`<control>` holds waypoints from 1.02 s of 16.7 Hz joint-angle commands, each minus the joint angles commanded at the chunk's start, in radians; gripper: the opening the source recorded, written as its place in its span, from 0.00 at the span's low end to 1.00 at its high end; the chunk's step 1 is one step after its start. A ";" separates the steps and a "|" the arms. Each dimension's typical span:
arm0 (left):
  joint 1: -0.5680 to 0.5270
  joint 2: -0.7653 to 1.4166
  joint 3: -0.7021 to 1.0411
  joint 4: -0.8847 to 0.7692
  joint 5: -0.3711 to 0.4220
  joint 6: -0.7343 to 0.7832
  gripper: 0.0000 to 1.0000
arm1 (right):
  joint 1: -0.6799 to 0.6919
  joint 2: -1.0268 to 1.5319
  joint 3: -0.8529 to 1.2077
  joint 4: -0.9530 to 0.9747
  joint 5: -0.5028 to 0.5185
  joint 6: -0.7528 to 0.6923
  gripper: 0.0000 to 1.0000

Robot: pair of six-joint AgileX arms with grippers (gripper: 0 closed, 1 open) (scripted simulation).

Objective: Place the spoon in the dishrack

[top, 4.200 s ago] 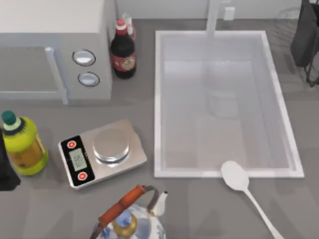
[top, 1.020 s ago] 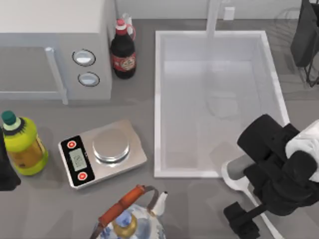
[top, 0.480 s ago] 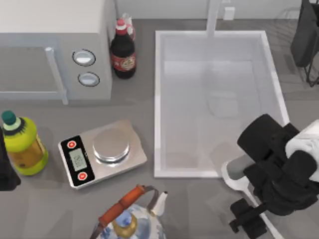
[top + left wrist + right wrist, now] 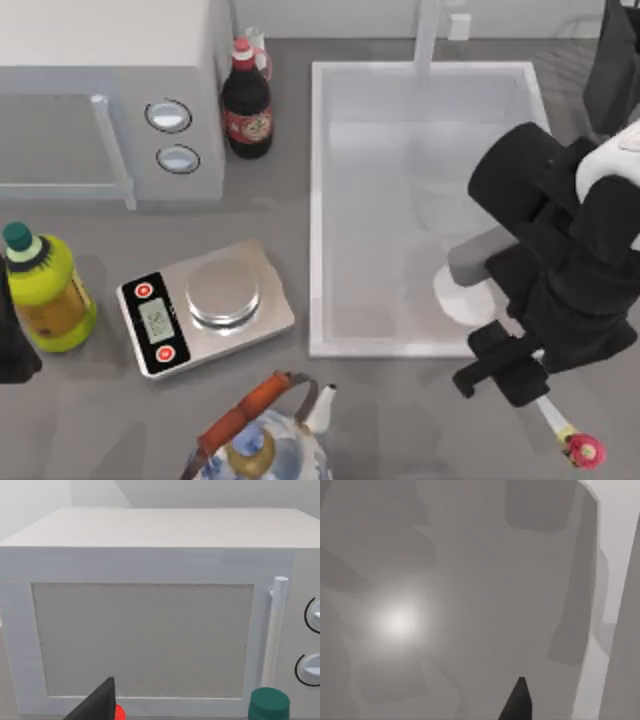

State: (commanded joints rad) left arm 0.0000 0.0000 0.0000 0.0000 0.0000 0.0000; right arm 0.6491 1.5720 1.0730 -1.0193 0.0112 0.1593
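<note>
The white spoon [image 4: 463,296] hangs lifted off the counter. Its oval bowl is over the middle of the white sink's near part, and its thin handle runs back towards the table's near right corner. My right gripper [image 4: 507,366] is shut on the handle's middle, with the black arm above it hiding part of the handle. One dark fingertip [image 4: 518,700] shows over grey counter in the right wrist view. The dishrack [image 4: 612,70] of dark wire stands at the far right corner, cut off by the edge. My left gripper [image 4: 10,345] is parked at the left edge.
A microwave [image 4: 110,100] and a dark bottle [image 4: 246,100] stand at the far left. A yellow bottle [image 4: 45,290], a scale [image 4: 205,305] and a kettle [image 4: 262,440] fill the near left. A small pink decoration forms the tip of the spoon's handle.
The right gripper has risen and moved towards the far side with the spoon. The spoon's bowl has left the counter and now hangs over the middle of the sink's near part.
</note>
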 joint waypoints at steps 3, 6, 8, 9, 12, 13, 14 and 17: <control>0.000 0.000 0.000 0.000 0.000 0.000 1.00 | -0.002 -0.043 0.164 -0.234 0.000 -0.005 0.00; 0.000 0.000 0.000 0.000 0.000 0.000 1.00 | -0.007 -0.087 0.294 -0.388 -0.001 -0.010 0.00; 0.000 0.000 0.000 0.000 0.000 0.000 1.00 | -0.010 -0.108 0.340 -0.437 -0.001 -0.012 0.00; 0.000 0.000 0.000 0.000 0.000 0.000 1.00 | -0.011 -0.113 0.348 -0.446 -0.001 -0.013 0.00; 0.000 0.000 0.000 0.000 0.000 0.000 1.00 | -0.011 -0.113 0.348 -0.446 -0.001 -0.013 0.00; 0.000 0.000 0.000 0.000 0.000 0.000 1.00 | -0.007 -0.110 0.346 -0.443 -0.002 -0.011 0.00; 0.000 0.000 0.000 0.000 0.000 0.000 1.00 | -0.008 -0.110 0.346 -0.442 -0.002 -0.011 0.00; 0.000 0.000 0.000 0.000 0.000 0.000 1.00 | -0.069 -0.134 0.343 -0.382 -0.035 -0.019 0.00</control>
State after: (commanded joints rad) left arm 0.0000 0.0000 0.0000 0.0000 0.0000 0.0000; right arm 0.5806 1.4377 1.4163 -1.4014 -0.0242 0.1400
